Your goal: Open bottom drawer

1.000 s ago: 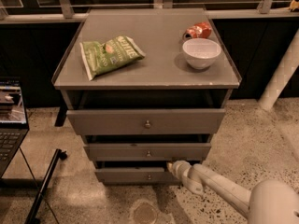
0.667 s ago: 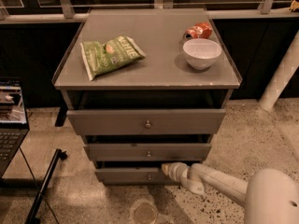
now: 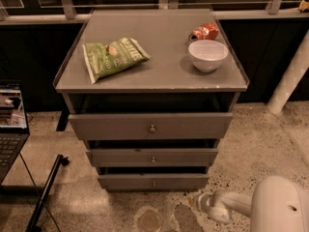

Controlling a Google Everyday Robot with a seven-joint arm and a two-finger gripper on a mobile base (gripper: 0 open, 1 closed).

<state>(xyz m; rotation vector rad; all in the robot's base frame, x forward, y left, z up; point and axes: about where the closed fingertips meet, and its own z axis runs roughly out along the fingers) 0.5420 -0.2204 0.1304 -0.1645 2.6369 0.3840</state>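
The bottom drawer (image 3: 130, 181) is the lowest and narrowest of three grey fronts on the cabinet, with a tiny metal knob (image 3: 154, 183) at its centre. A dark gap shows above its front. My gripper (image 3: 202, 203) is at the end of the white arm in the lower right corner. It hovers low over the floor, just below the drawer's right end, and touches nothing. The middle drawer (image 3: 120, 157) and the top drawer (image 3: 111, 125) stand above it, each with a gap over its front.
On the cabinet top lie a green chip bag (image 3: 113, 57), a white bowl (image 3: 207, 54) and a red can (image 3: 205, 32). A laptop (image 3: 9, 124) and a black rod (image 3: 46, 192) are at the left. A white post (image 3: 289, 81) stands at the right.
The arm has drawn back from the bottom drawer's front, moving down and to the right. The drawer fronts stand where they did.
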